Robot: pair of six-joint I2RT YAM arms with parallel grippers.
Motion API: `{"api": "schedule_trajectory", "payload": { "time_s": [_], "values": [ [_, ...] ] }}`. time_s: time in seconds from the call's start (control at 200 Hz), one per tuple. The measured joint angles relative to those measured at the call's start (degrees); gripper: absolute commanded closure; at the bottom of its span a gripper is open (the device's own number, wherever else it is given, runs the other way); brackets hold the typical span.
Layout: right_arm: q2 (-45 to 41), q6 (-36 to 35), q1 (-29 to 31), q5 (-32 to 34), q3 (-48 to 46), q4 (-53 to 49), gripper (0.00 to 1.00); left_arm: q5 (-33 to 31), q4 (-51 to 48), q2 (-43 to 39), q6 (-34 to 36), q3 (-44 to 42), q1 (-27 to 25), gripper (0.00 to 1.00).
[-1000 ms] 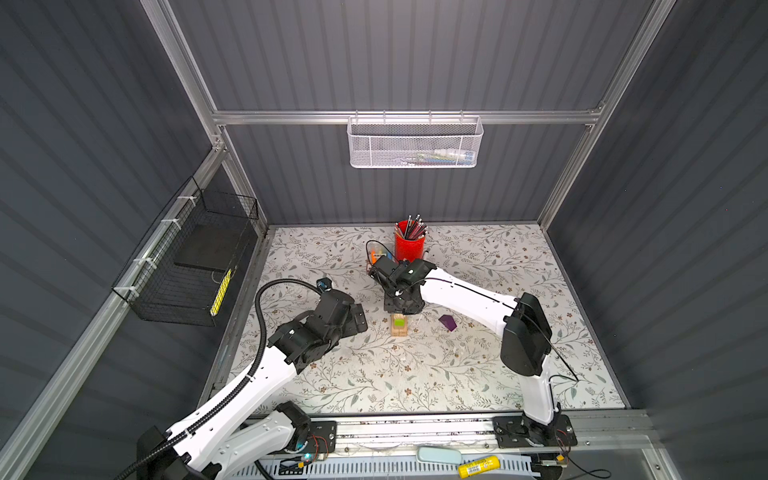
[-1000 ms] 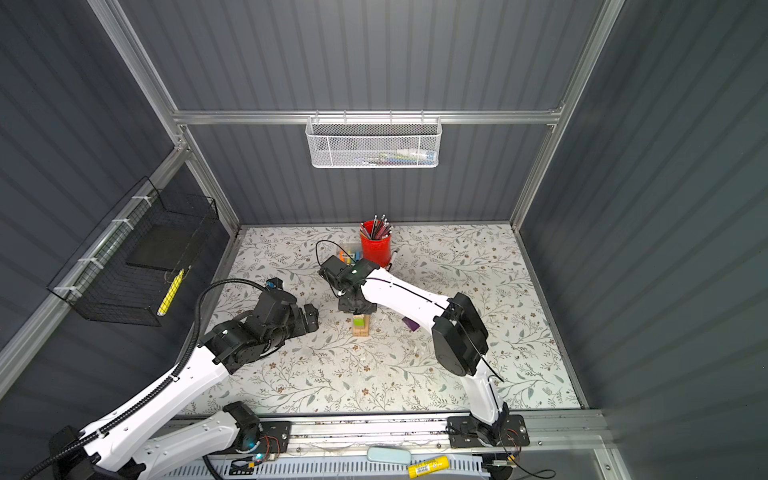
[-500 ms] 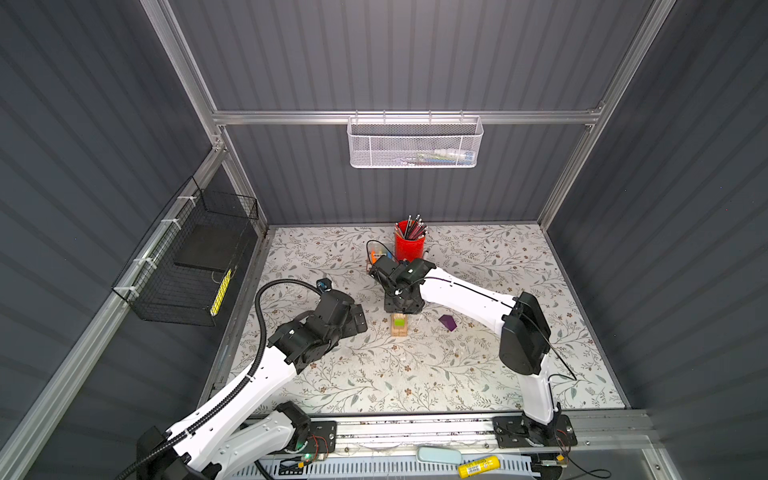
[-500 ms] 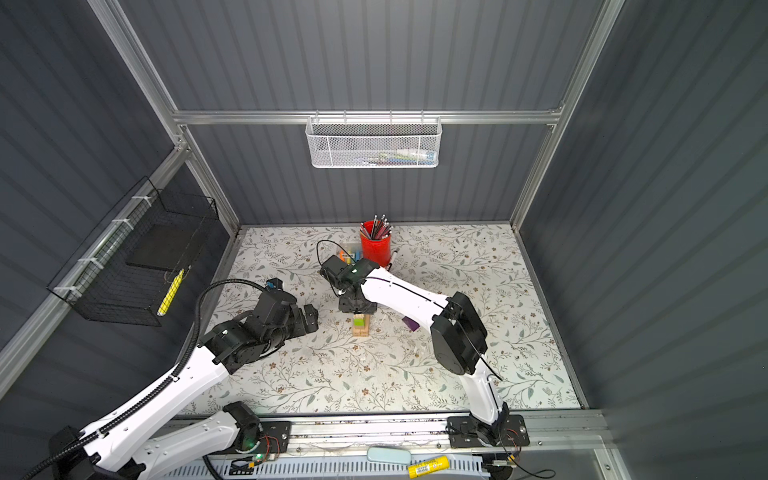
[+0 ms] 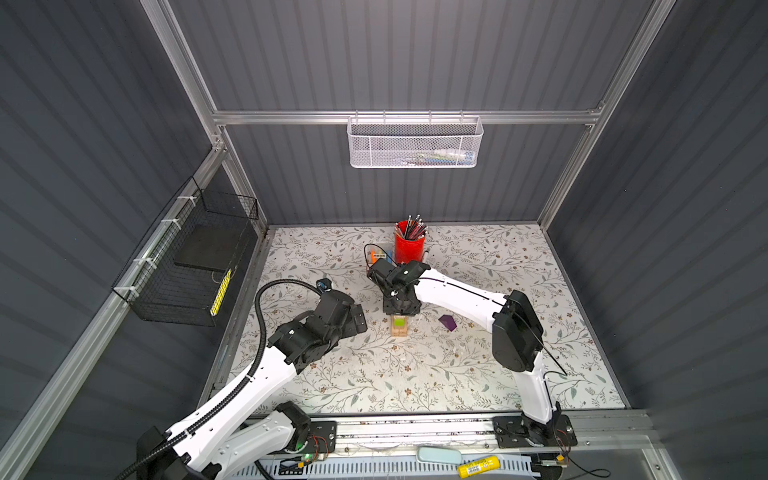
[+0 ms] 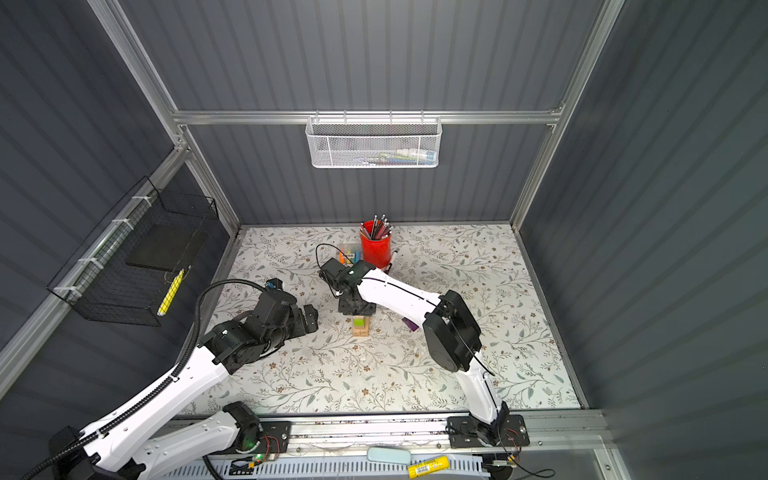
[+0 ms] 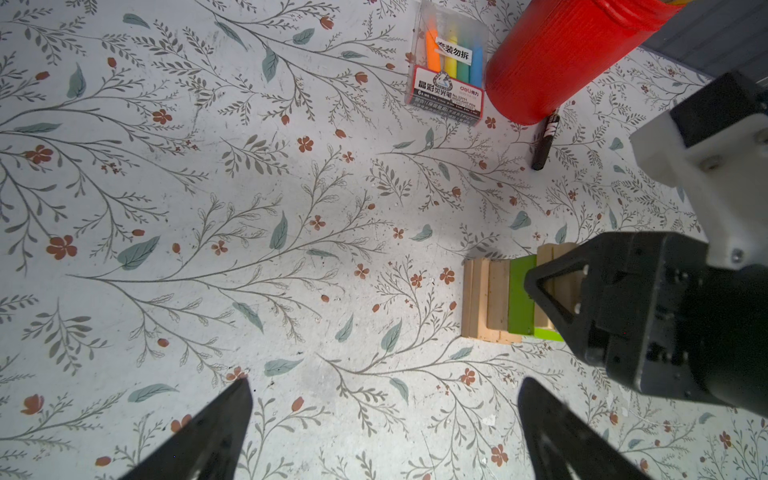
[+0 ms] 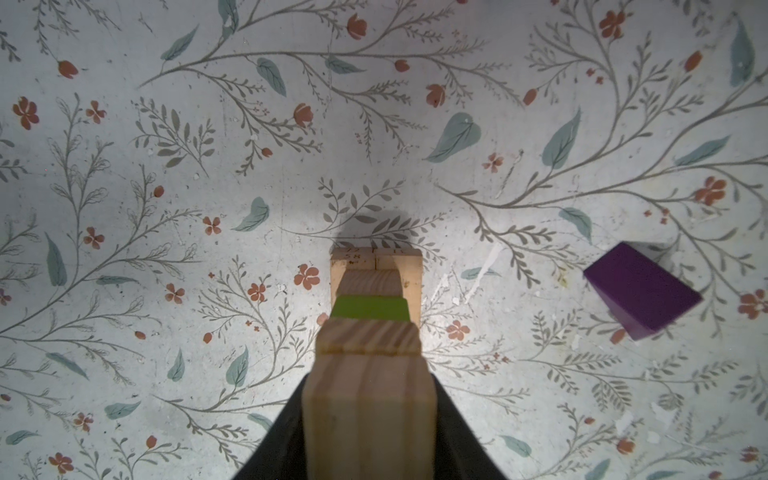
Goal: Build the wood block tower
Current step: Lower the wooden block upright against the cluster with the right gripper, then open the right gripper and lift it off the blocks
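Found pale block (image 8: 368,428) clamped in right gripper (image 8: 368,388) directly over tower (image 5: 399,325) top; left gripper (image 7: 384,386) wide, empty, near; purple block (image 8: 642,291) loose toward right arm

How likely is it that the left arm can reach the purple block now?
Probably not directly. The purple block lies on the far side of the tower from the open left gripper, and the right gripper, holding a pale block at the tower, stands between them.

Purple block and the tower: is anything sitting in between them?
No, only bare flowery tabletop lies between the purple block and the tower. The right wrist view shows that stretch clearly.
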Motion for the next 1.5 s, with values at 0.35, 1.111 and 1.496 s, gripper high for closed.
{"api": "schedule_trajectory", "payload": {
  "time_s": [0.35, 1.111, 1.496],
  "values": [
    [0.3, 0.0, -0.1, 0.1, 0.9, -0.2, 0.66, 0.0, 0.0, 0.0, 0.0, 0.0, 0.0, 0.0],
    [0.6, -0.2, -0.3, 0.0, 1.1, -0.4, 0.63, 0.0, 0.0, 0.3, 0.0, 0.0, 0.1, 0.0],
    [-0.2, -1.7, -0.3, -1.0, 1.2, 0.1, 0.44, 0.0, -0.5, 0.3, 0.5, 0.3, 0.1, 0.0]
  ]
}}
